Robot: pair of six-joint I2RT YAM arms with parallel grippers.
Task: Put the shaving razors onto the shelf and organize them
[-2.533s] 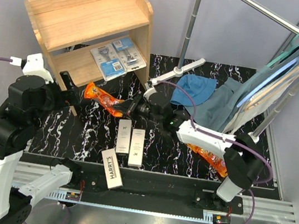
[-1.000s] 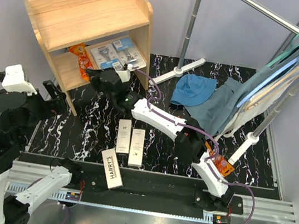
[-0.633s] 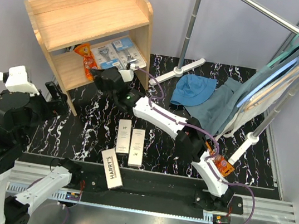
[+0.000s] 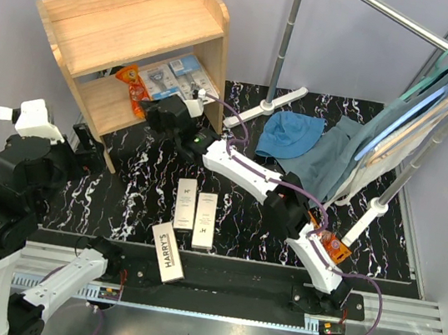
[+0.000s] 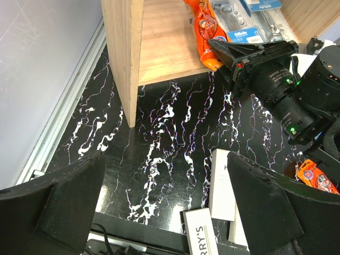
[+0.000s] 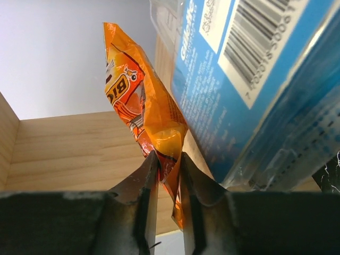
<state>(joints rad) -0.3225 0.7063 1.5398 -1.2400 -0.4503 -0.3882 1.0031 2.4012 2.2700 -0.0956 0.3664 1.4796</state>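
The light-wood shelf (image 4: 137,15) stands at the back left. My right gripper (image 4: 150,106) reaches into its lower level, shut on an orange razor pack (image 4: 132,86), seen close in the right wrist view (image 6: 143,111) beside a blue blister pack (image 6: 249,79). Blister packs (image 4: 174,76) lie on the lower level. Three white Harry's boxes (image 4: 195,207) lie on the mat; one (image 4: 167,252) is nearest the front edge. Another orange pack (image 4: 326,243) lies under the right arm. My left gripper (image 5: 164,207) is open and empty above the mat, left of the boxes.
A metal clothes rack (image 4: 414,27) with hanging garments stands at the right. Blue cloths (image 4: 292,136) lie on the mat behind the right arm. The rack's white foot (image 4: 271,103) lies by the shelf's right panel. The shelf's side panel (image 5: 125,53) is close to the left wrist.
My right gripper has carried the orange pack from the mat into the shelf's lower level, next to the blister packs. My left arm drew back from the shelf's foot toward the left.
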